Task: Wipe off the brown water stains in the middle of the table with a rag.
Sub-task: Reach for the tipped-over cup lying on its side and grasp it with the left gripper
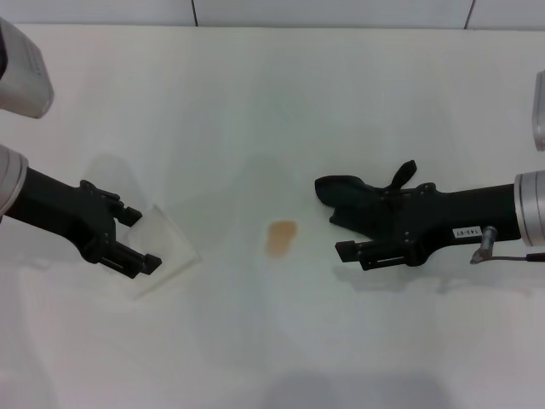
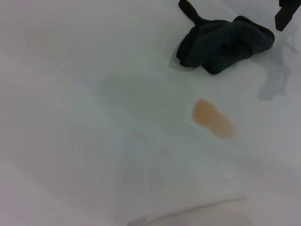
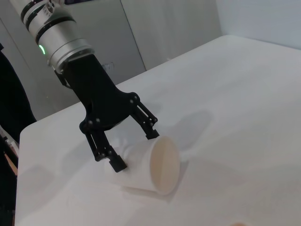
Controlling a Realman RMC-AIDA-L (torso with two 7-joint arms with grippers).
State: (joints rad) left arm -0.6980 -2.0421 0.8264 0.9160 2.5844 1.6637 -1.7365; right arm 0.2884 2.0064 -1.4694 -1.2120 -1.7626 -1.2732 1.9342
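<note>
Stain (image 1: 281, 238) — one pale orange-brown blotch with soft edges — sits near the middle of the off-white bench (image 1: 281, 102), with bare surface all round it. In the left wrist view the same blotch (image 2: 213, 119) reads as an elongated smear, apart from the rag (image 2: 225, 43).

Rag (image 1: 353, 200): black, lumpy cloth with a pointed flap sticking up, lying on the bench to the robot's right of the stain, not touching it. Right claw (image 1: 347, 230) is at the rag, arm reaching in from the right edge; one finger (image 1: 344, 250) shows clear on the near side of the cloth, the other is lost against the black fabric — the jaws are spread, not pinching.

Left claw (image 1: 134, 239) is on the robot's left, well apart from the stain, fingers spread around a translucent white cup (image 3: 150, 165) lying on its side. Right wrist view shows the cup's open mouth facing away from the claw (image 3: 134, 148), with the fingers (image 3: 113, 160) straddling the cup body.

Bench surface is smooth, matte and unpatterned. Pale wall panels (image 1: 332, 12) stand behind its far edge.
</note>
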